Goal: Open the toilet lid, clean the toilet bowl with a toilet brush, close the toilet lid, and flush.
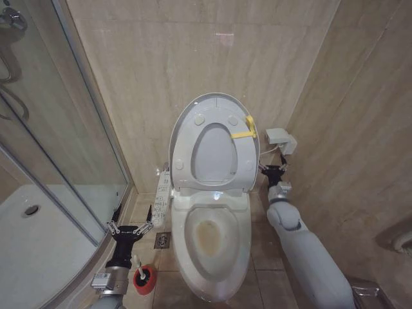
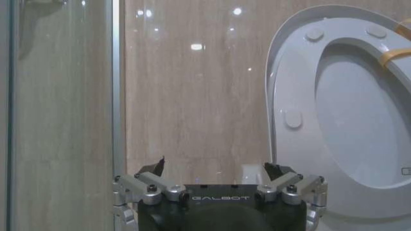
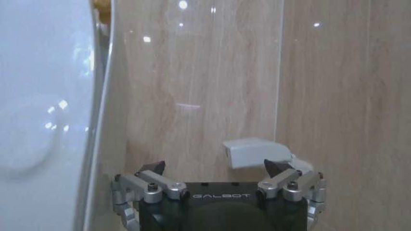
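Both jaws spread, toilet lid (image 1: 215, 106) upright

toilet at centre, shower enclosure left, tiled walls far and right.

the toilet lid (image 1: 215, 109) stands raised against the far wall, the seat (image 1: 183, 145) upright just before it, and the toilet bowl (image 1: 190, 254) lies nearer, below both. the control panel (image 1: 161, 197) runs along the bowl's left side. the left gripper (image 1: 131, 224) sits left of the bowl, with the toilet brush (image 1: 137, 265) in its holder (image 1: 145, 281) nearer, just beside that arm. the right gripper (image 1: 273, 170) sits right of the seat, below a wall box (image 1: 280, 137). a floor drain (image 1: 162, 240) lies between the left gripper and the bowl.
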Motion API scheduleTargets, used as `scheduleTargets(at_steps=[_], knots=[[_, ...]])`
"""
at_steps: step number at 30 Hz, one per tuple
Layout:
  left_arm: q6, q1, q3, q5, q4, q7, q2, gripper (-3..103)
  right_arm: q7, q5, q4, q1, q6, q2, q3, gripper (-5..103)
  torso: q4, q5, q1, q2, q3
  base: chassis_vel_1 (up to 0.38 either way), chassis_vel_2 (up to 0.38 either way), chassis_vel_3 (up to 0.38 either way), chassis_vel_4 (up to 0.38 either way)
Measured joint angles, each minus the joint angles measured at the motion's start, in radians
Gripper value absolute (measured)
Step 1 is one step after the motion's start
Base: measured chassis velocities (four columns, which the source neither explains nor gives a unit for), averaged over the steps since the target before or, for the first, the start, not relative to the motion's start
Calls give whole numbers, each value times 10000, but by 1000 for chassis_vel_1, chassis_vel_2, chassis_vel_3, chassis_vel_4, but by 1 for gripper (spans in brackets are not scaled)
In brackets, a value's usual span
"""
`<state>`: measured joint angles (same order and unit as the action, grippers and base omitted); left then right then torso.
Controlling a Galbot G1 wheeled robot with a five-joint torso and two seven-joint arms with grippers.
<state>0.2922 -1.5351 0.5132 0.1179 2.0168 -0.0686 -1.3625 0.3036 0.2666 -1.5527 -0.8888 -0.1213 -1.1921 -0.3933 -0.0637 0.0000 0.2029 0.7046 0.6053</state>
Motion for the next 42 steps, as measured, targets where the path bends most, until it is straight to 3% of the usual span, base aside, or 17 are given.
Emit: scheduleTargets(at_steps=[7,12,18,28,32,42], knots=[[0,0,0,0,0,1,0,100,-36,-19,-475,-791,-79,73,-290,100,-2,1,-1,0,0,0,0,0,0],[0,0,0,0,0,1,0,100,-28,-134,-176,-524,-79,88,-432,100,-3,1,0,0,1,0,0,0,0],[0,0,0,0,0,0,0,100,-11,-31,716,774,78,126,-419,100,-3,-1,1,0,2,0,0,0,0],[0,0,0,0,0,1,0,100,517,318,1301,2515,548,-323,775,100,0,-2,2,0,2,0,0,0,0],[0,2,0,0,0,0,0,100,563,359,1123,2522,571,-306,1013,100,-12,0,2,-1,2,0,0,0,0],[0,1,0,0,0,1,0,100,382,363,127,1555,214,97,982,100,-3,-2,1,0,0,0,0,0,0]])
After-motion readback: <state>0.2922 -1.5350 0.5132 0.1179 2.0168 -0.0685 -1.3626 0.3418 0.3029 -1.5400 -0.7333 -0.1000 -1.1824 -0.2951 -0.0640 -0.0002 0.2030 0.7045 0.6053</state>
